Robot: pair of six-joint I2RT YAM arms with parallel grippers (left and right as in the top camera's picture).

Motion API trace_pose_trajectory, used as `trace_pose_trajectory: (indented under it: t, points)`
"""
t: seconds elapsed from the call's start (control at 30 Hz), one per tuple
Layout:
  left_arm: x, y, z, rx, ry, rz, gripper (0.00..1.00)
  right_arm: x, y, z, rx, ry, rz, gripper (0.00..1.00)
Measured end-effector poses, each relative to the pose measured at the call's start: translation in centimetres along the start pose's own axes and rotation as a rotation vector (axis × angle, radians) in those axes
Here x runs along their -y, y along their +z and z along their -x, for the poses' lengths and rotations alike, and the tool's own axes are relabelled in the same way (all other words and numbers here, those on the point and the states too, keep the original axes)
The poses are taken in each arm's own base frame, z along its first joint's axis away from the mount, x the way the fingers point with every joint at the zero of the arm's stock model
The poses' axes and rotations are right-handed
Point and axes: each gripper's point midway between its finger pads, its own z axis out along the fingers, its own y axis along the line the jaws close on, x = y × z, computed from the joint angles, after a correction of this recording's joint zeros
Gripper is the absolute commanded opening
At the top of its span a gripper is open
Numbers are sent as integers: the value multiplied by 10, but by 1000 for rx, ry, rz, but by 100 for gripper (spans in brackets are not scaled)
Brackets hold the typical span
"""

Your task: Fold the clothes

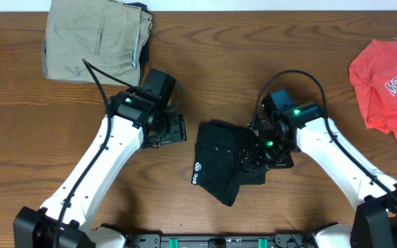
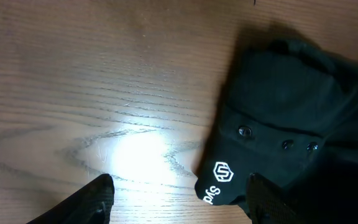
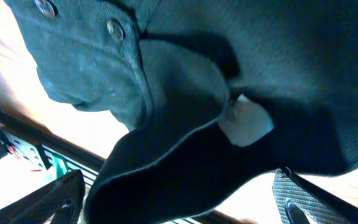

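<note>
Right gripper (image 3: 179,202) hung wide open just over the crumpled black shirt (image 1: 216,162) in the middle of the wooden table (image 1: 219,62), and the left gripper (image 2: 182,202) stood open beside it, holding nothing.

Left claw (image 2: 180,190) spread open, pointing down, right claw (image 3: 179,186) jaws wide apart, left arm (image 1: 105,155) and right arm (image 1: 336,155) angled inward.

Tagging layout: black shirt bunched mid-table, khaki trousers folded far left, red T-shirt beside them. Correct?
No. In the overhead view the red T-shirt lies at the right edge of the table, far from the khaki trousers, not beside them. The black shirt bunched mid-table and the trousers folded far left are right.
</note>
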Motion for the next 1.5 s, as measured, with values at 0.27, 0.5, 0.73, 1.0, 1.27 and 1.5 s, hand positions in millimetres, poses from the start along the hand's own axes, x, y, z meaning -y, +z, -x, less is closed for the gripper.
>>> trace_pose_trajectory:
  t: [0.27, 0.5, 0.73, 1.0, 1.27, 1.5]
  points:
    - [0, 0, 0, 0, 0, 0, 70, 24, -1, -3, 10, 131, -144, 98]
    - [0, 0, 0, 0, 0, 0, 70, 41, -4, 0, 46, 223, -244, 99]
    - [0, 0, 0, 0, 0, 0, 70, 40, -3, 4, 69, 225, -249, 95]
    - [0, 0, 0, 0, 0, 0, 70, 41, 21, 4, 76, 227, -196, 82]
    - [0, 0, 0, 0, 0, 0, 70, 41, 37, -9, 34, 261, -153, 47]
    - [0, 0, 0, 0, 0, 0, 70, 50, 35, -14, 25, 278, -199, 1]
